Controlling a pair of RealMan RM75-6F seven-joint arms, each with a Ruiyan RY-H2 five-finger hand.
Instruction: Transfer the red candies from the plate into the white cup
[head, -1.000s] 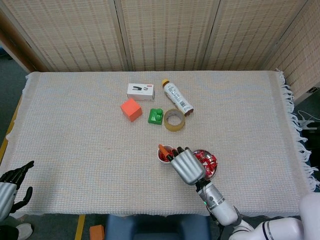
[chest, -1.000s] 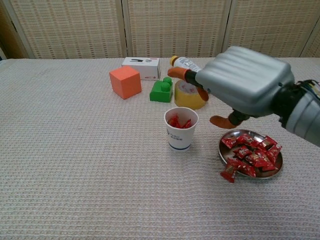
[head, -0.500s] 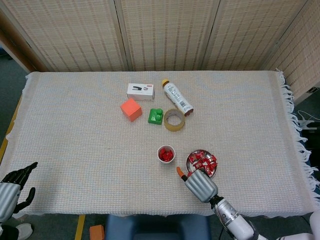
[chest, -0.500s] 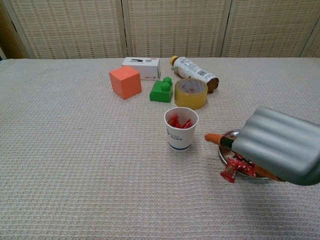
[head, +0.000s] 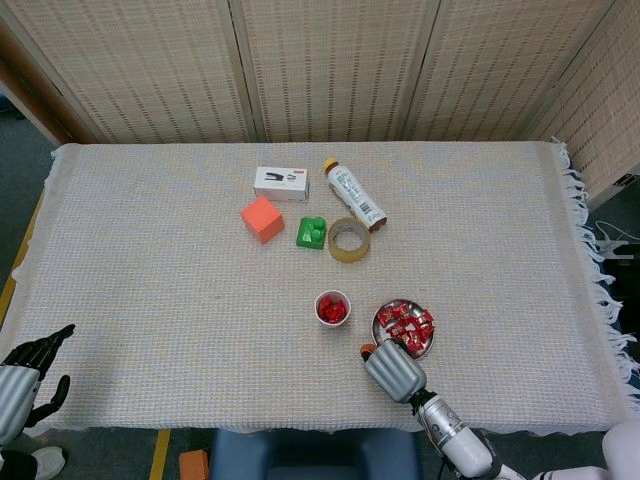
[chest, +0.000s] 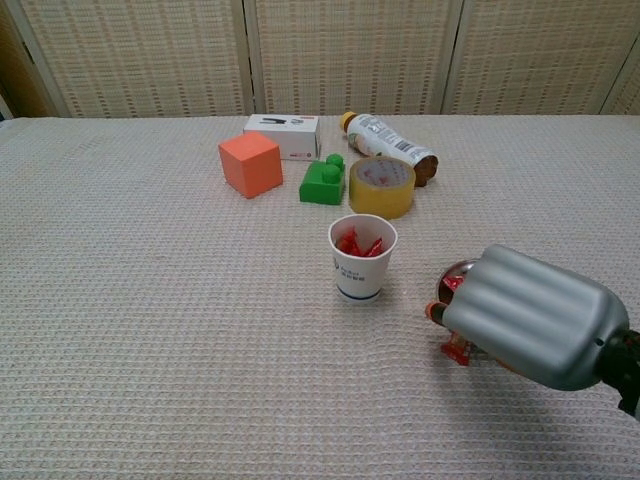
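Since a second ago the right robot hand (head: 392, 366) has swung away from above the white cup (head: 332, 307) and come down at the near edge of the plate (head: 430, 340). Its ribbed metal back faces both cameras, so whether its fingers are spread or closed on a candy cannot be told. The red candies (head: 405, 322), crinkly wrapped pieces, lie heaped on the shallow round metal plate, just beyond and under that hand; one lies off the rim on the near side. The paper cup stands upright just left of the plate, some candies already inside. The left robot hand (head: 22, 372) hangs off the desk's (head: 150, 280) near-left corner, fingers apart, holding nothing, far from the plate.
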